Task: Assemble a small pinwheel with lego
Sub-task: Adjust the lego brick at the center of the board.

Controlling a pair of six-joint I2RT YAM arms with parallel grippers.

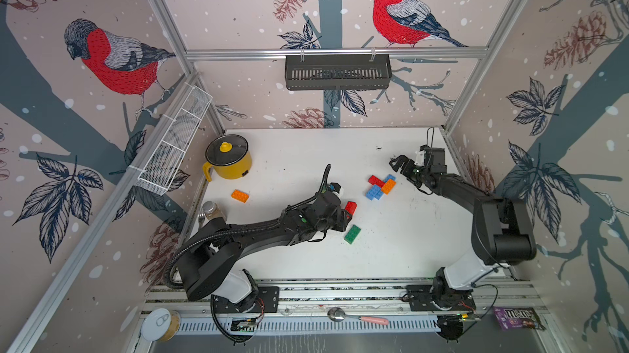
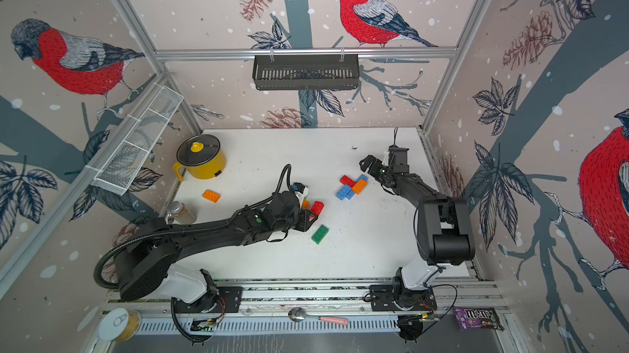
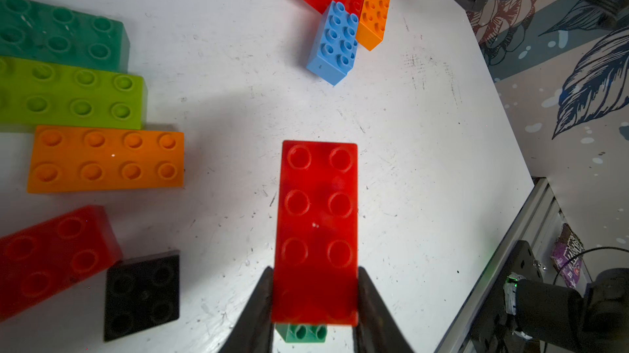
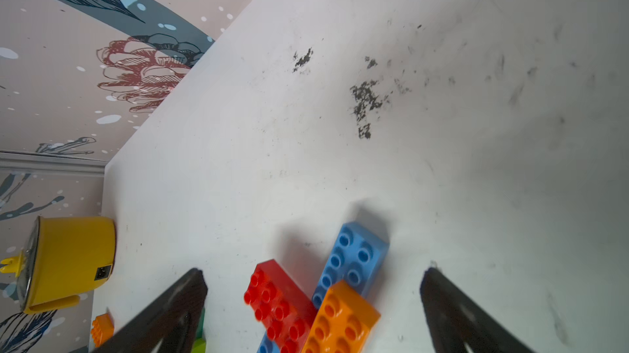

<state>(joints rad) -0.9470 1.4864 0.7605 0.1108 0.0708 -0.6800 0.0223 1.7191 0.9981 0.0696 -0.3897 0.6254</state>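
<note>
Gripping a red brick (image 3: 318,215) near one end, the left gripper (image 3: 315,271) has its jaws clamped on the brick's long sides. The rest of the brick juts out ahead of the fingers, studded face toward the wrist camera. From above, that gripper sits about mid-table, pointing right.

The right gripper (image 4: 313,276) stands with its jaws spread wide, holding nothing, at the far right of the table (image 1: 306,259). Just left and near of it lies the pinwheel (image 1: 381,186), a cross of red, blue and orange bricks pressed together. In the right wrist view it shows between the 2 fingers and touches neither.

A green brick (image 1: 352,234) lies flat just near of the left gripper. Beside that gripper, mostly hidden under the arm from above, the left wrist view shows 5 loose bricks close together: a dark green brick (image 3: 61,31), a lime brick (image 3: 75,92), a spare orange brick (image 3: 105,159), a spare red brick (image 3: 51,259) and a square black brick (image 3: 141,295).

A stray orange brick (image 1: 240,195) lies well off to the left, near a yellow pot (image 1: 228,160) at the far left.
</note>
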